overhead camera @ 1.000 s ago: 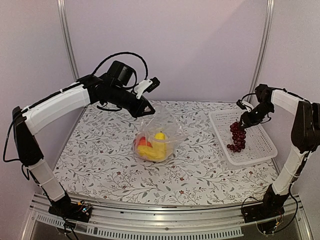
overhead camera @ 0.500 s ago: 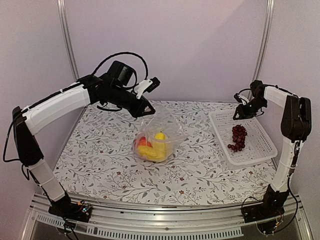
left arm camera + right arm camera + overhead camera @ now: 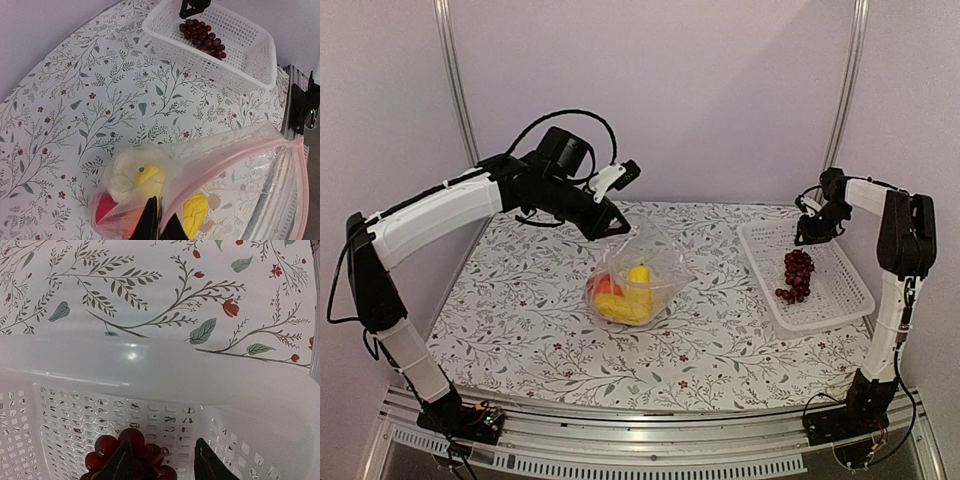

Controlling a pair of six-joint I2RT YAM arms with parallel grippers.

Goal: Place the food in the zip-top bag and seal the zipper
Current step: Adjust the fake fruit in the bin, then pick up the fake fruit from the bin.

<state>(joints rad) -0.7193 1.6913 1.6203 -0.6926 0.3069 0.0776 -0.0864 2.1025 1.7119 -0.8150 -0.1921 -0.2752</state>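
L hand still pinches bag rim, lifted mid-counter, food inside. R hand is not holding grapes, which lie in basket at right; fingers apart, at its far edge.

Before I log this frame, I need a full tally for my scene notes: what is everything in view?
table: one, white with a leaf and flower print, under everything.
posts: two, silver, back corners.
bag: one, clear with a pink mouth edge, mid-table, one edge held up.
food in the bag: yellow pieces, a white piece, a red piece; the plastic hides the exact count.
grapes: one bunch, dark red, in the basket.
basket: one, white mesh, right side of the table.
left gripper: black, shut on the bag's edge.
right gripper: black, open, above the basket's far end, holding nothing.
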